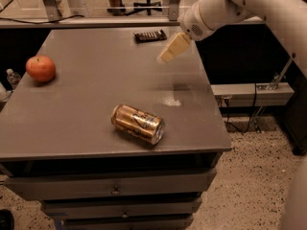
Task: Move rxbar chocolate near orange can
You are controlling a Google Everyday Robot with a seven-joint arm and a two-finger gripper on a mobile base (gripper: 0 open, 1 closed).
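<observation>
The rxbar chocolate (150, 35), a dark flat bar with white lettering, lies near the far edge of the grey table (91, 85). The orange can (138, 123), golden-orange with a silver rim, lies on its side near the table's front edge. My gripper (166, 56), cream-coloured on a white arm, hangs above the table's right side. It is a little to the right of the bar and nearer the front, well behind the can, and holds nothing that I can see.
A red-orange apple (41, 68) sits at the table's left. The table has drawers (115, 190) below its front edge. A low shelf with cables (254, 92) stands to the right, and chair legs (144, 4) behind.
</observation>
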